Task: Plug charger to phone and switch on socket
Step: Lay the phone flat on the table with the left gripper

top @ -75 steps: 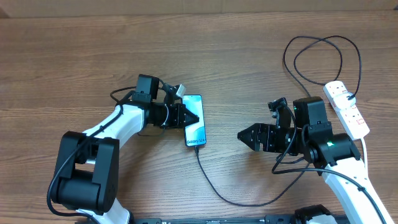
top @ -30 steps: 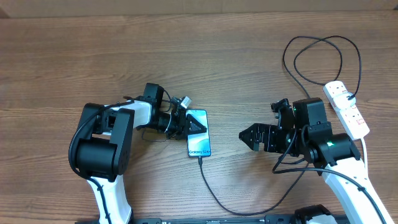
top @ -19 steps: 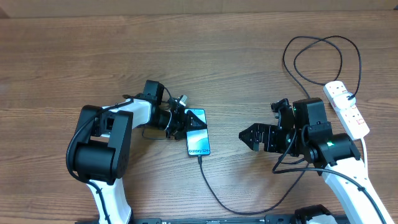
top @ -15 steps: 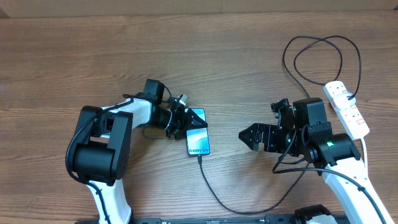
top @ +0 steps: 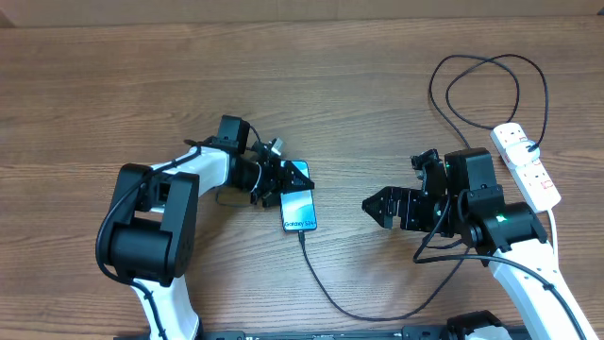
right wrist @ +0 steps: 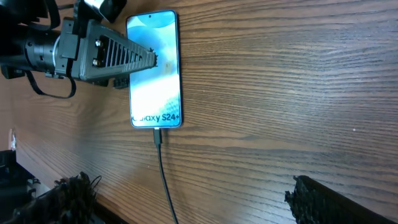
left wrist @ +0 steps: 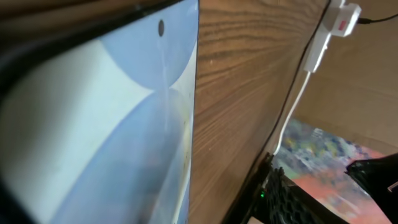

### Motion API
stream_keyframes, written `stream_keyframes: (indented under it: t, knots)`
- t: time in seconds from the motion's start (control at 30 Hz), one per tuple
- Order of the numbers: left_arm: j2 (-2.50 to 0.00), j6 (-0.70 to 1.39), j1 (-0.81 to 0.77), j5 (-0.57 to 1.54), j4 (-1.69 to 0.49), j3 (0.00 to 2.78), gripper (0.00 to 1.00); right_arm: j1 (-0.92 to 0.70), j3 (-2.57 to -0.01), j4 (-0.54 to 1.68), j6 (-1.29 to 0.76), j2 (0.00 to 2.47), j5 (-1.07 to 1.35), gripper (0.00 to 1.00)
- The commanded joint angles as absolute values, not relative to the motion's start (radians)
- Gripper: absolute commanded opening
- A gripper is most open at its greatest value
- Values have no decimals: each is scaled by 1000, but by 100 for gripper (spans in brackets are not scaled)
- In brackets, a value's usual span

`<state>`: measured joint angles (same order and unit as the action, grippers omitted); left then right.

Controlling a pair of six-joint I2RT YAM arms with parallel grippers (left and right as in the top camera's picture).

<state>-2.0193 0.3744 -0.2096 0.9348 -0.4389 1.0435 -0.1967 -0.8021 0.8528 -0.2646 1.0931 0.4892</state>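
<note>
The wooden worktop (top: 113,76) carries everything. The right gripper (top: 370,206) hangs released, with its two fingers spread wide at the lower corners of its own wrist view and nothing between them. It points across bare wood toward the left gripper (top: 286,179).

The left gripper lies low across the upper part of the phone (top: 299,203). From the right wrist view one latticed finger (right wrist: 118,53) stretches over the screen with its tip on the glass. The other finger is hidden, so I cannot tell whether this gripper is clenched or released.

The socket (top: 524,165) lies behind the right gripper, off to its outer side and well apart from it. Its white cord (top: 552,227) trails back past that arm. The red switches are too small to read.

The phone rests flat under the left gripper's tip, screen up and lit blue, with its "Galaxy S24+" edge on the side away from that finger. It lies well ahead of the right gripper.

The charger (top: 377,314) runs from the phone's bottom edge in a long curve beneath the right gripper, then loops beyond the socket and ends at it. Its connector tip (right wrist: 158,134) sits in the phone's port — plugged in.
</note>
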Motion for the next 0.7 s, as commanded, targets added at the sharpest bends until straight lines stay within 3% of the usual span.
stream_keyframes:
  t: [0.0, 0.3, 0.5, 0.67]
  knots:
    - [-2125, 335, -199, 403, -448, 986, 60, -193, -826, 847, -261, 1080, 478, 100]
    - [-2125, 337, -218, 321, -450, 986, 63, -193, -826, 844, -261, 1081, 464, 100]
    - [-2125, 337, -218, 321, -452, 986, 74, -193, -826, 840, -261, 1098, 464, 100]
    - [-2125, 263, -220, 355, -447, 986, 74, -193, -826, 840, -261, 1127, 464, 100]
